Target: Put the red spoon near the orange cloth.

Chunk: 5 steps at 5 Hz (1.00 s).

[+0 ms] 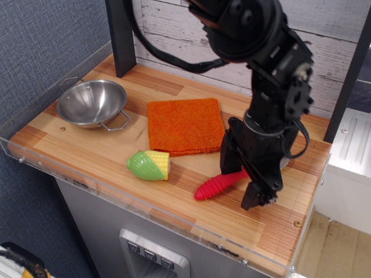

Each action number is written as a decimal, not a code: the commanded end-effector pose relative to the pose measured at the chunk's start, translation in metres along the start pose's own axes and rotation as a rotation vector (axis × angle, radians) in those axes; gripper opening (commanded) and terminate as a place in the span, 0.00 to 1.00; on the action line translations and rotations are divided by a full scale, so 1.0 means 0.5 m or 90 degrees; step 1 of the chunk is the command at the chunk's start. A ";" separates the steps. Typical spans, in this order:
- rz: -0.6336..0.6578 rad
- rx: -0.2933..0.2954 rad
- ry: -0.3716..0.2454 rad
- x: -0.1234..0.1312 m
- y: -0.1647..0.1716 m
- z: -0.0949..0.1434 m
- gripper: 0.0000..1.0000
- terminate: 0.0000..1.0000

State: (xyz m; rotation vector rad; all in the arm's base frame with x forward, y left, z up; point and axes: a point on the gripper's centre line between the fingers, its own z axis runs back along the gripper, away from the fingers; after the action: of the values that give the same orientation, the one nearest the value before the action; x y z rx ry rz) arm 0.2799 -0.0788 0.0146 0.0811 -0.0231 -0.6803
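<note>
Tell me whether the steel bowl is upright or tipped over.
Upright. The steel bowl sits on its base on the wooden table, with its open, empty inside facing up.

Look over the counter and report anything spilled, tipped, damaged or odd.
Nothing stands out. The steel bowl sits upright, the orange cloth lies flat, and the toy corn lies on its side. The red spoon lies slanted on the wood, with the tool straddling its far end.
</note>
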 end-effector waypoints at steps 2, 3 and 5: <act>0.005 -0.037 0.013 -0.030 0.016 -0.035 1.00 0.00; -0.007 -0.032 0.008 -0.028 0.011 -0.036 0.00 0.00; -0.033 -0.014 0.015 -0.019 0.006 -0.023 0.00 0.00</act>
State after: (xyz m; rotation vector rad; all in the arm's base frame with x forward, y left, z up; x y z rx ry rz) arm 0.2785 -0.0701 0.0042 0.0683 0.0125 -0.7234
